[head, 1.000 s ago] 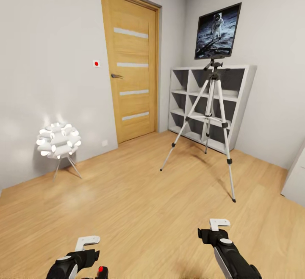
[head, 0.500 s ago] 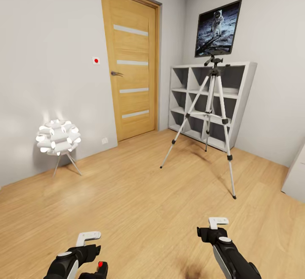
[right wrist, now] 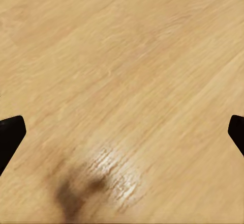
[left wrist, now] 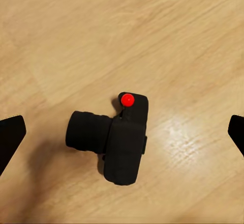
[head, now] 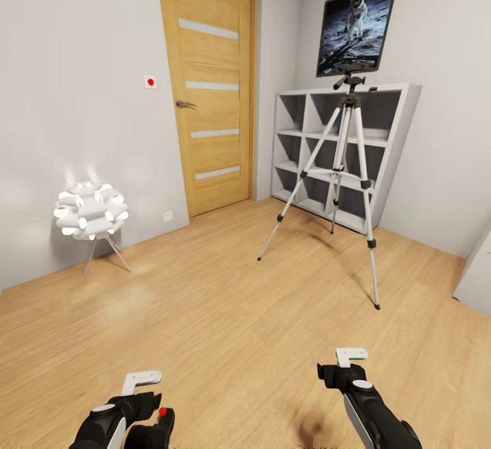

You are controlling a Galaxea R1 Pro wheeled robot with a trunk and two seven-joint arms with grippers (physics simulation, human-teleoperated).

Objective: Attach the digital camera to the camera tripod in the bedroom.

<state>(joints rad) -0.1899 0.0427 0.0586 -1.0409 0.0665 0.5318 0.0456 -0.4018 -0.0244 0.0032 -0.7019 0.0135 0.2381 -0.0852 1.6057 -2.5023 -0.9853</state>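
Because the whole head view has shifted over the last second, with the door (head: 208,95) and the framed moon picture (head: 358,26) sitting higher and larger, the change reads as the robot's own camera tilting downward, not as anything in the room moving. The camera tripod (head: 341,169) stands on its three spread legs on the wood floor in front of the grey cube shelf (head: 395,135), well apart from both arms, and its black head is bare. It has drifted up and slightly to the right in the picture along with everything else. The white lamp (head: 90,212) by the wall has slid the same way (so it, too, is standing where it was). Low in the head view, the left gripper (head: 136,405) hangs over the digital camera and the right gripper (head: 344,374) over bare floor, much as a second ago. In each wrist view the fingertips stand wide apart at the picture's edges, touching nothing. The digital camera (left wrist: 119,140) appears between the left fingertips with a gap on either side, beside its own shadow on the boards, lens sideways and red button (left wrist: 127,100) showing. It is not held, but lies on the floor beneath the open left gripper. By my reading this is the approach stretch, and the mounting is not yet begun.
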